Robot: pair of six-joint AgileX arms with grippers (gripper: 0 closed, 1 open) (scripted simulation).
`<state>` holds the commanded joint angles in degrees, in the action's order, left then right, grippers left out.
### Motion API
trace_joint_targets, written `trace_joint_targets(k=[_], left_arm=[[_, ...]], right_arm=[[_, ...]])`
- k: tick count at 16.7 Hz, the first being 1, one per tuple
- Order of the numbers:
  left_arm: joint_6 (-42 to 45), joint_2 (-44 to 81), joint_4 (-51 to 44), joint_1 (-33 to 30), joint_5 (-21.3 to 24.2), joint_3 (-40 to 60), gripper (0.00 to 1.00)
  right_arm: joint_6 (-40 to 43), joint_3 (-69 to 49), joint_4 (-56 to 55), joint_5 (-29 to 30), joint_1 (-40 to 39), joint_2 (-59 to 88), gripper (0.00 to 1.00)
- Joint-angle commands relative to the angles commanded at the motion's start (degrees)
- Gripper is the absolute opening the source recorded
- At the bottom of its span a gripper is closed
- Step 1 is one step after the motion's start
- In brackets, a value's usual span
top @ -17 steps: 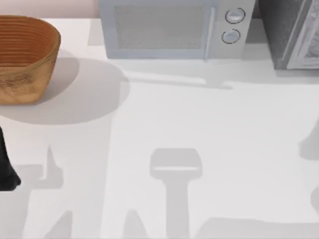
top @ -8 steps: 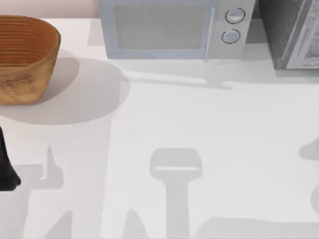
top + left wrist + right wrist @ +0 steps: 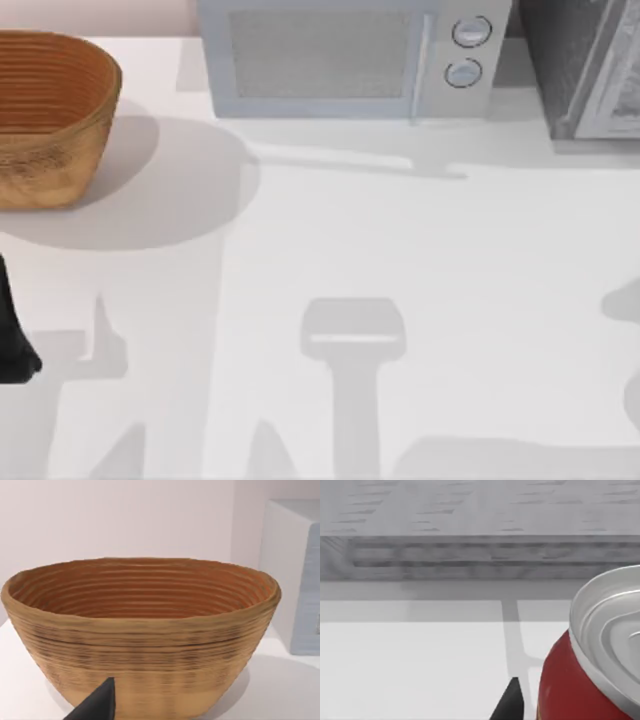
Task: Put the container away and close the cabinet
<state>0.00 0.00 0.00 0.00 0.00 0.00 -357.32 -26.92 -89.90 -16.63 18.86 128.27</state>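
Right-edge shadow (image 3: pixel 625 300) now lower; red can (image 3: pixel 570 690) upright, axis vertical.

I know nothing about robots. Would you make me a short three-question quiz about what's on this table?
1. True or false: the woven basket stands at the table's far left corner, beside the microwave.
2. What colour is the can in the right wrist view: A green, B red, C blue?
3. Fill in: the can's top is ____ metal.

Key: 1 true. 2 B. 3 silver. In that view a dark fingertip of the right gripper shows near the can, with the grey cabinet beyond. The left arm sits at the table's left edge.
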Motion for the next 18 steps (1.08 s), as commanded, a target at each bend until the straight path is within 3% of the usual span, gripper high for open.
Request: trace_joint_targets(k=[8,18], left_arm=[[0.0,0.0,0.0,0.0,0.0,0.0,1.0],[0.0,0.0,0.0,0.0,0.0,0.0,1.0]], right_arm=[[0.3,-0.9,6.3,0.1,0.2,-6.3,0.0],[0.3,-4.8,44.7,-0.5,0.0,-39.3,0.0]])
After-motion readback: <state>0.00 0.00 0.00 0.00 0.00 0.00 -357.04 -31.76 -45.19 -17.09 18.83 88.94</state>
